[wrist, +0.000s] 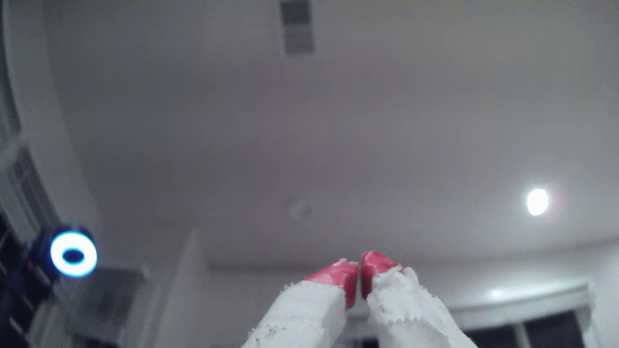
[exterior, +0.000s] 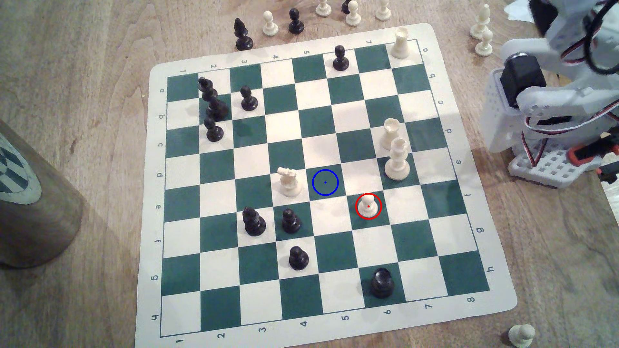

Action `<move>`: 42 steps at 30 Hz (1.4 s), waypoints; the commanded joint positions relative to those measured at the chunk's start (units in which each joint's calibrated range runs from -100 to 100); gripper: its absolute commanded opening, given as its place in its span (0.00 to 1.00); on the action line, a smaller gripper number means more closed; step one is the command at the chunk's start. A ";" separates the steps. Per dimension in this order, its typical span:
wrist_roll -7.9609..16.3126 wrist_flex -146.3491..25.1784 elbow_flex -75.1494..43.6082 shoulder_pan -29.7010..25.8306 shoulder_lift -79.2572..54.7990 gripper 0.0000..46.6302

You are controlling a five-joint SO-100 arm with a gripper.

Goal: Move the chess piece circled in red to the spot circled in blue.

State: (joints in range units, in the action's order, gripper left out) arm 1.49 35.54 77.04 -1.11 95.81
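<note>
The chess piece (exterior: 368, 204), a small cream pawn ringed in red, stands on a dark green square right of the board's middle in the exterior view. The spot (exterior: 325, 182), a green square with a blue ring and dot, lies one square diagonally up and to the left of it and has nothing on it. In the wrist view my gripper (wrist: 358, 266) points up at the ceiling, its red-tipped white fingers (wrist: 338, 272) pressed together with nothing between them. The folded arm (exterior: 549, 110) sits off the board at the exterior view's right.
A cream knight (exterior: 288, 182) stands just left of the spot. Two tall cream pieces (exterior: 397, 159) stand up and right of the pawn. Black pawns (exterior: 290, 221) sit below the knight, a black rook (exterior: 382, 282) lower down. Captured pieces line the board's far edge. A brown cylinder (exterior: 30, 207) stands at the left.
</note>
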 commanded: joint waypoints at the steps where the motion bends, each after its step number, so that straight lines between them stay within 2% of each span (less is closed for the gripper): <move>1: 0.24 -13.75 -5.24 0.13 -0.06 0.00; 5: 0.34 -27.92 -10.41 0.52 -0.06 0.00; 7: 0.39 -36.77 -12.95 0.52 -0.14 0.10; 9: 0.24 -43.89 -14.58 -0.03 -0.14 0.28; 12: -0.10 -54.95 -17.93 -1.98 -0.31 0.11; 13: -0.15 -62.48 -20.47 -4.17 -1.16 0.04; 16: -0.05 -73.87 -24.73 -7.15 -3.03 0.02; 18: 0.39 -90.00 -33.89 -10.59 -9.14 0.01; 21: 2.78 -101.30 -38.97 -14.73 -15.08 0.01; 22: 5.57 -105.56 -40.60 -15.67 -18.82 0.01; 24: 7.96 -108.18 -41.69 -16.38 -22.30 0.01; 30: 12.45 -114.16 -46.95 -17.47 -35.37 0.01; 31: 14.16 -114.74 -48.30 -18.80 -38.93 0.02; 33: 15.82 -114.49 -49.12 -19.82 -42.16 0.03; 35: 17.19 -114.49 -49.85 -20.52 -45.30 0.02; 37: 17.58 -115.47 -50.03 -21.15 -47.08 0.03; 42: 16.85 -119.49 -49.85 -21.38 -52.35 0.05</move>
State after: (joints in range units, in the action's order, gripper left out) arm 18.73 -81.91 30.50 -22.49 46.38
